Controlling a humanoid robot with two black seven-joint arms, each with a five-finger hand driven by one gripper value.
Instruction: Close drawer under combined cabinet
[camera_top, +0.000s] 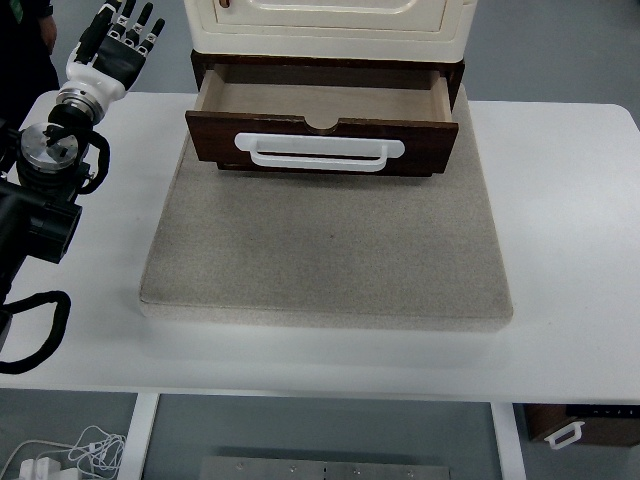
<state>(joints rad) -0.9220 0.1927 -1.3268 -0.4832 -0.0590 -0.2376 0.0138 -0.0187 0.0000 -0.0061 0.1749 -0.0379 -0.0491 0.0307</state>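
**Drawer standing open, left hand raised at the far left corner**

Brown drawer (322, 118) pulled out from under the cream cabinet (330, 25), at the far middle of the white bench (570, 250). Inside of the drawer visible and holding nothing. White handle (320, 152) across the dark front panel, facing the near side. Cabinet and drawer both resting on a grey speckled slab (325, 255), which lies flat on the bench and reaches well forward of the drawer front.

Left hand (118, 45) at the upper left, beyond the far left corner of the bench, fingers (130, 25) spread and pointing away, gripping nothing. Well apart from the drawer, not touching cabinet or slab. Black arm (45, 190) coming in along the left edge, a black cable (35, 335) looping over the near left part of the bench.

Right hand not visible anywhere.

Below the bench edge, white cables (70, 455) on the floor at the left, and a small brown object with a white handle (580, 425) at the right.
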